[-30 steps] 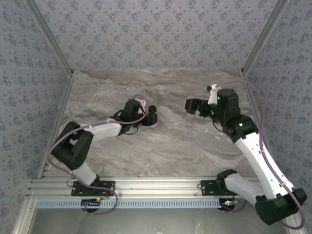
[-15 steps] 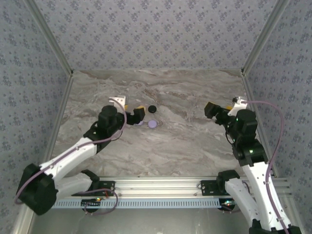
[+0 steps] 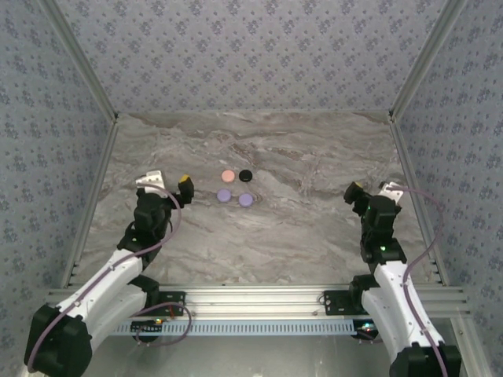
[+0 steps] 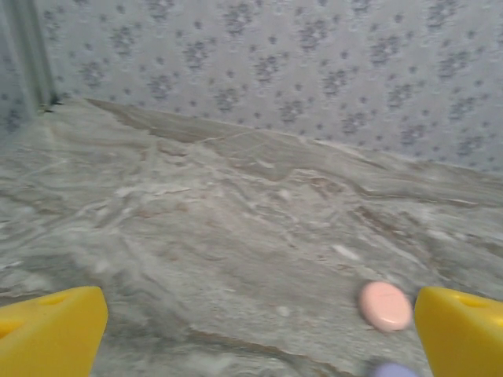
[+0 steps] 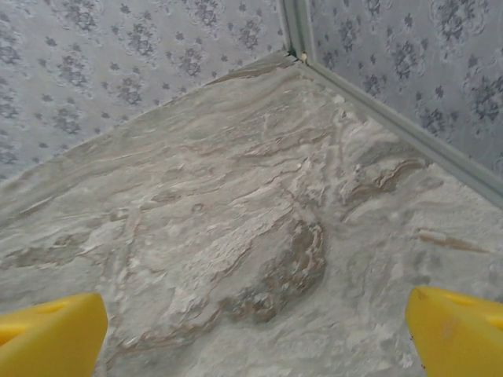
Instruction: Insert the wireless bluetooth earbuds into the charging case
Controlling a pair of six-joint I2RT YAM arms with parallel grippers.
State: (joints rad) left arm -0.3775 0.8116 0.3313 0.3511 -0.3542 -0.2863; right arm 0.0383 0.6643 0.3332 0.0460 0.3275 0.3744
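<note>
Marble bench (image 3: 314,236) holds four round cases (image 3: 228,176) at its middle. Left end effector (image 3: 167,182) at 9 o'clock and right end effector (image 3: 373,191) at 3 o'clock gape wide, holding nothing. I cannot tell where the earbuds are. The job looks done. Next, check for loose ones.

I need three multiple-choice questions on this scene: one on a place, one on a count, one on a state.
1. The pink disc lies: A) left of the black disc B) right of it C) on it
2. Round discs on the table: A) two B) four C) six
3. The left gripper is: A) shut on a disc B) open and empty C) shut and empty
Answers: 1 A, side by side in the top view. 2 B, one pink, one black, two lavender discs. 3 B, its yellow fingers are wide apart, nothing between.
</note>
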